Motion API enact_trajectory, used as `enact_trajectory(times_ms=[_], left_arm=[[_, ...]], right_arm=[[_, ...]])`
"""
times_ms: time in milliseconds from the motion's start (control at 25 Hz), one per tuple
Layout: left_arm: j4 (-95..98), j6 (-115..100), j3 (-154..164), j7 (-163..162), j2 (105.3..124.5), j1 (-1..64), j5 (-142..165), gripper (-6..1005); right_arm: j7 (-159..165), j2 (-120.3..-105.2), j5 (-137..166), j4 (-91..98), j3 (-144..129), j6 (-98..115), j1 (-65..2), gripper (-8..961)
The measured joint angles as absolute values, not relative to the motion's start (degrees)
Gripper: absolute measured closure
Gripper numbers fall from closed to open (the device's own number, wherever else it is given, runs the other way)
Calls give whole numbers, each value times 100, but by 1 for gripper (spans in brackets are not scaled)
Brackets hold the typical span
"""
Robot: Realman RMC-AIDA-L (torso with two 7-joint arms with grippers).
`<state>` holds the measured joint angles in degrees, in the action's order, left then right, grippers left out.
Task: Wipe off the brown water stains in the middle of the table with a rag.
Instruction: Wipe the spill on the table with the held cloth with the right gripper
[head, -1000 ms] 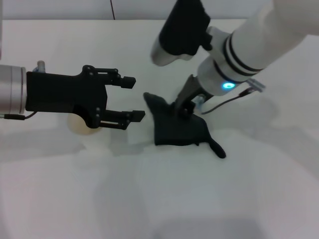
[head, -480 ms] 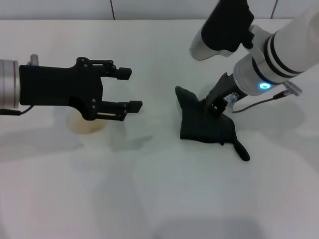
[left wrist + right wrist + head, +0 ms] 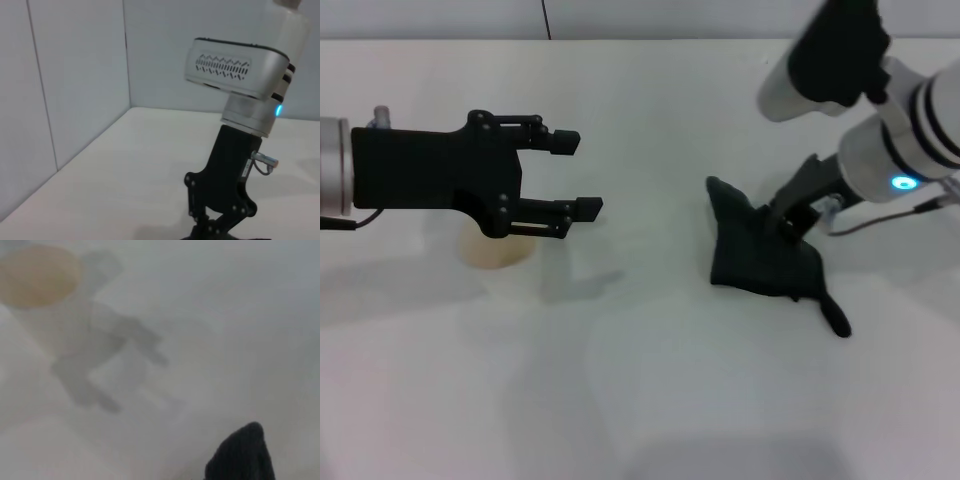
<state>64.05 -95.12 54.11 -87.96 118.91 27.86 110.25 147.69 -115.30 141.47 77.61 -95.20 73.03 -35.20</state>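
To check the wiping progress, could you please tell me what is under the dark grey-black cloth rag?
The dark grey-black cloth rag lies on the white table, pinned by the right gripper. Whatever is beneath it is hidden.

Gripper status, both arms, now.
Left gripper: open, empty, hovering above the table.
Right gripper: shut on the rag, pressing it to the table.

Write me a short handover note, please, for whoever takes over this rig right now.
Right end effector: low on the table, pressing or gripping the rag; its fingers are partly hidden.
Left end effector: open, empty, above the table, over a round light-brown blotch.
Rag: lies crumpled, right of centre.
Stains: a light-brown blotch is visible on the table, at left.
Done: the middle looks clean.
Left: check the blotch at left, then release the rag.
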Motion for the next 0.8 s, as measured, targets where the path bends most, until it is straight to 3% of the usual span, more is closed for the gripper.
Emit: enact_trajectory(times_ms=[800], left_arm=[[6640,-9572,5326,-9060,11897,2610,10830,220]], right_arm=[[13614,-11515,13681,8335,-7804,8126,-2115,853]])
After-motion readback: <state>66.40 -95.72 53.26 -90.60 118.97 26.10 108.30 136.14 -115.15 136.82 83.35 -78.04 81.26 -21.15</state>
